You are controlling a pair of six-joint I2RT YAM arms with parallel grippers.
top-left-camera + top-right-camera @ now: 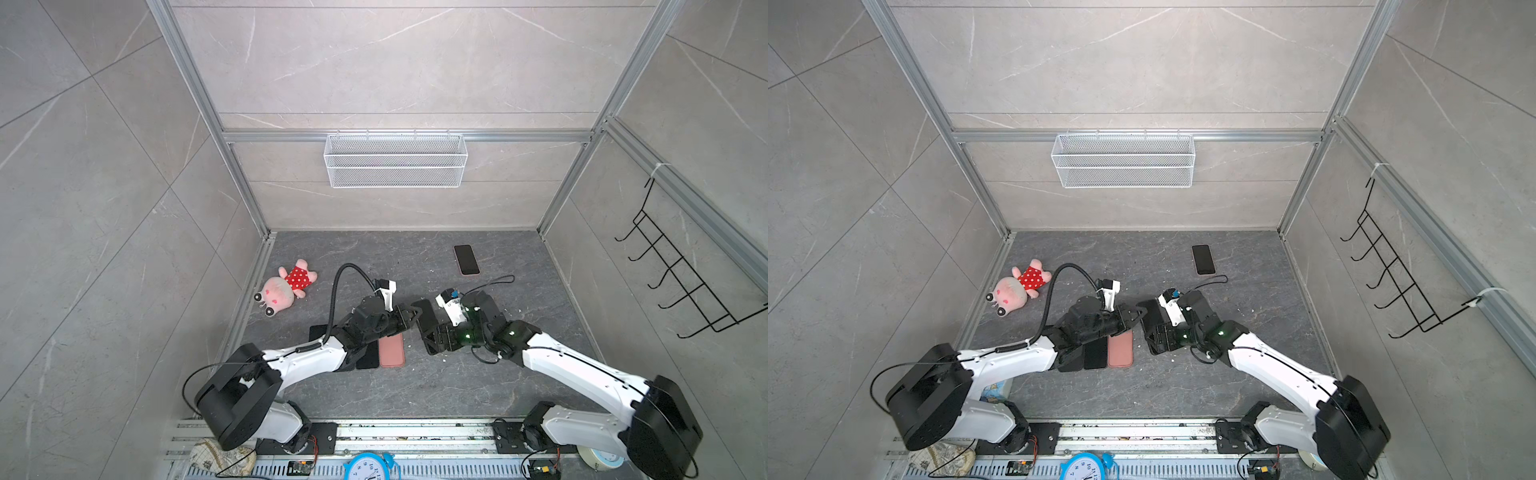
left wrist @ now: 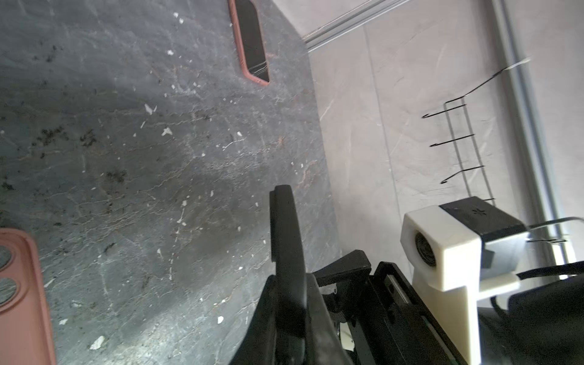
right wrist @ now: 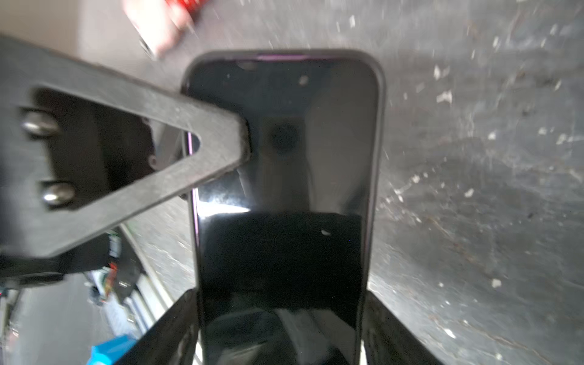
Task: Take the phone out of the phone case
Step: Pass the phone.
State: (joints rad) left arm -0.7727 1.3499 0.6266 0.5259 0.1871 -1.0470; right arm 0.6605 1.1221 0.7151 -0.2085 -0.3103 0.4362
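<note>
Right wrist view: phone (image 3: 284, 158) sits inside black phone case (image 3: 380, 126), screen facing the camera.
Right gripper (image 3: 281, 298): spread across the case's width, opening.
Left gripper (image 1: 411, 314): pinched on the case's side rim.
Place: middle of the table (image 1: 415, 386).

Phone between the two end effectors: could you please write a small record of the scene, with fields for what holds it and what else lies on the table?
held phone: dark screen, inside black case, not yet out
right end effector: opening around one end across the width
left end effector: shut on one long edge
table: pink case back up, beside dark phone
far phone: pink rim, screen up, lies alone
toy: near left wall
</note>
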